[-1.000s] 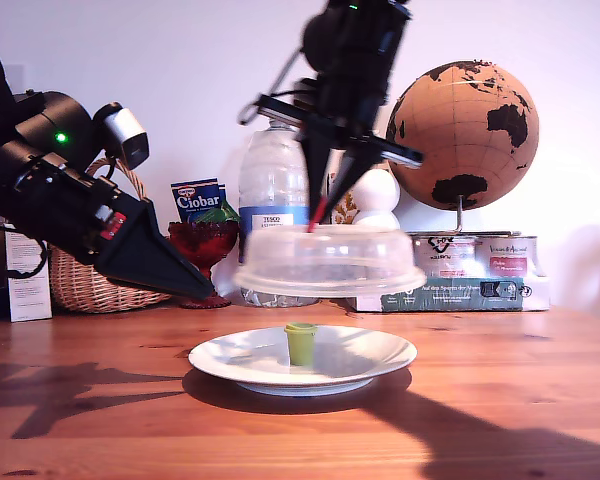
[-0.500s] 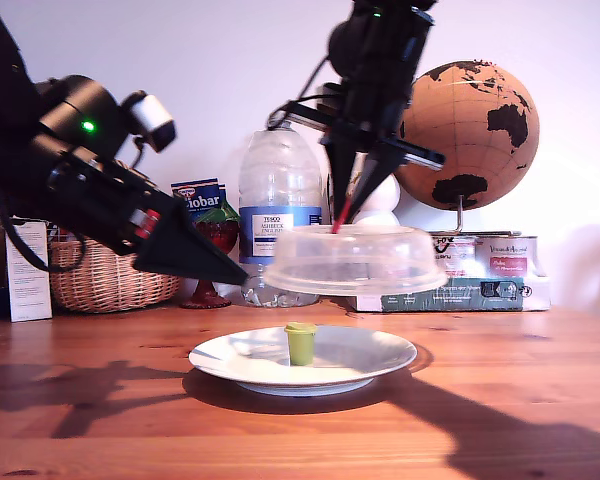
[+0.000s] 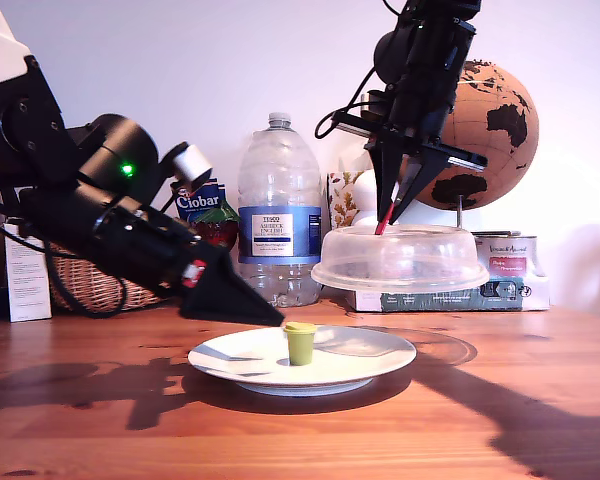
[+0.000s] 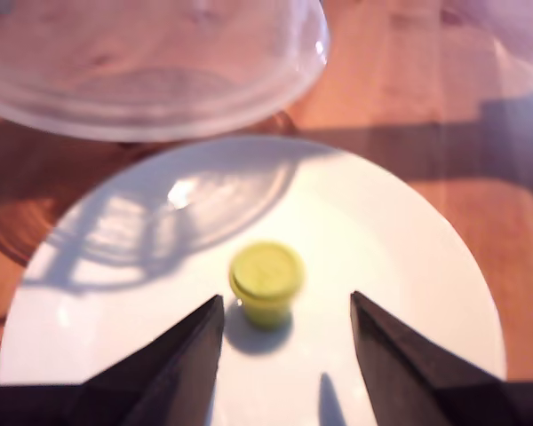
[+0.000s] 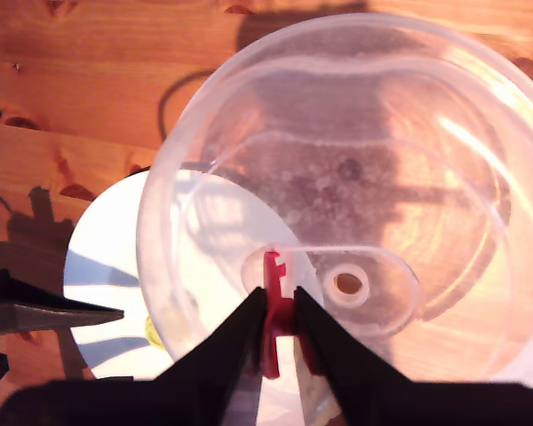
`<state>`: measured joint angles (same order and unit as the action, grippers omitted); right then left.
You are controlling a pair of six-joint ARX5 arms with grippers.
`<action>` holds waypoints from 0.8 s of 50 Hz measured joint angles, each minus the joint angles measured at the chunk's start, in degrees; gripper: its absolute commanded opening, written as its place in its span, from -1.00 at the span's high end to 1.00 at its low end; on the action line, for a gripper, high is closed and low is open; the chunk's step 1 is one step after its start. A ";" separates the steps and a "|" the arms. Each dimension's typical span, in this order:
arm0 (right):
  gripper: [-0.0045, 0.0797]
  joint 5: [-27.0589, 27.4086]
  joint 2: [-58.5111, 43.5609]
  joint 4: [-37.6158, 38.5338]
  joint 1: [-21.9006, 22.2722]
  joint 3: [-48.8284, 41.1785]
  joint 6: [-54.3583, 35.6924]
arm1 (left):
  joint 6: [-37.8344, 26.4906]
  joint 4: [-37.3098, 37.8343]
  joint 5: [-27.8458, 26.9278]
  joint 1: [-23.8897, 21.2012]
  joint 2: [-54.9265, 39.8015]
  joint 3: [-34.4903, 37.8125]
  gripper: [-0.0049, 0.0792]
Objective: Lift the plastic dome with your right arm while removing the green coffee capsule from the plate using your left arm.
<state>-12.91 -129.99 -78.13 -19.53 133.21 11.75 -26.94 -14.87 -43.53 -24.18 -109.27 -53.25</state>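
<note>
My second hand (image 5: 280, 324) pinches the red tab (image 5: 272, 282) on top of the dome (image 3: 400, 258), holding it in the air above the worktop (image 3: 500, 400), off to the exterior view's right of the plate (image 3: 360, 352) and only partly over its rim. My first hand (image 4: 284, 321) reaches in low from the exterior view's left, its fingers (image 4: 173, 359) spread wide over the plate with the tips near either side of the capsule (image 4: 266, 282) but not touching it. The capsule stands upright near the middle of the plate.
</note>
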 measured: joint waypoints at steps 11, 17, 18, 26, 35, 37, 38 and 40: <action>0.92 0.00 0.00 0.00 0.00 0.02 -0.92 | 3.32 -3.58 0.74 -0.24 -2.99 0.00 -0.09; 0.92 0.00 0.00 0.00 0.11 0.00 -1.05 | 5.46 -6.67 1.31 -0.48 -3.41 0.00 -0.09; 0.92 0.00 0.00 0.00 0.13 0.02 -1.11 | 5.73 -6.93 1.38 -0.57 -3.43 0.00 -0.09; 0.92 0.00 0.02 -0.02 0.33 0.02 -1.14 | 7.23 -9.16 1.44 -1.68 -3.82 0.00 -0.09; 0.92 -0.07 0.02 0.00 0.33 0.02 -1.14 | 7.30 -9.99 2.89 -3.54 -4.24 0.00 -0.09; 0.92 -0.13 0.02 0.00 0.33 0.02 -1.14 | 7.30 -9.99 3.21 -3.87 -4.24 0.00 -0.09; 0.92 -0.20 0.02 0.00 0.33 0.02 -1.14 | 7.30 -9.99 3.43 -3.98 -4.24 0.00 -0.09; 0.92 -0.22 0.02 0.00 0.31 0.02 -1.14 | 7.30 -10.01 3.63 -3.98 -4.24 0.00 -0.09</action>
<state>-13.13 -129.97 -78.13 -19.22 133.23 10.61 -19.64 -24.88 -39.90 -28.16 -113.51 -53.25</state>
